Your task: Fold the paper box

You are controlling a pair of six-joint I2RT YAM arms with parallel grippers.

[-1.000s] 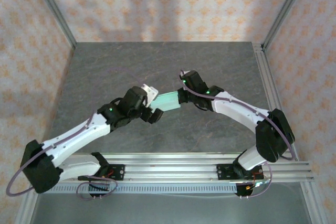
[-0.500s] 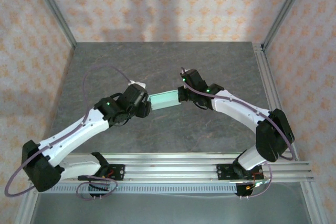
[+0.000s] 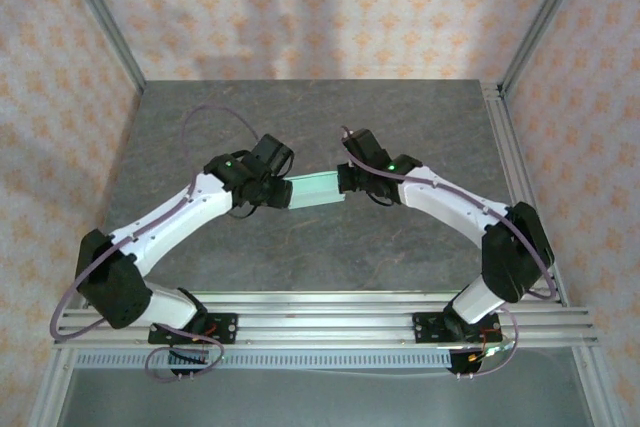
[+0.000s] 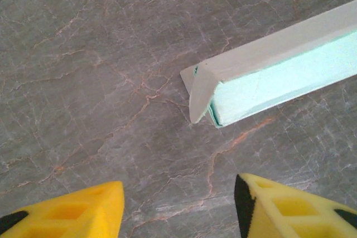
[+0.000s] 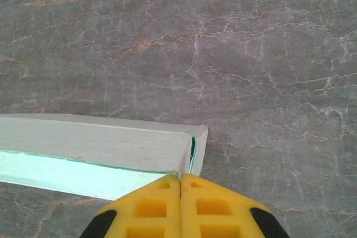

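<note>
Firmly shut, right jaws hang empty over the paper box (image 5: 100,147); left jaws gape nearby

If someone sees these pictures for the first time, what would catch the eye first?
The pale mint paper box, a slim strip, stands out against the dark grey table, between the two arms. The right end effector is shut and empty above one end; the left end effector is open, its yellow fingers short of the other end.
</note>
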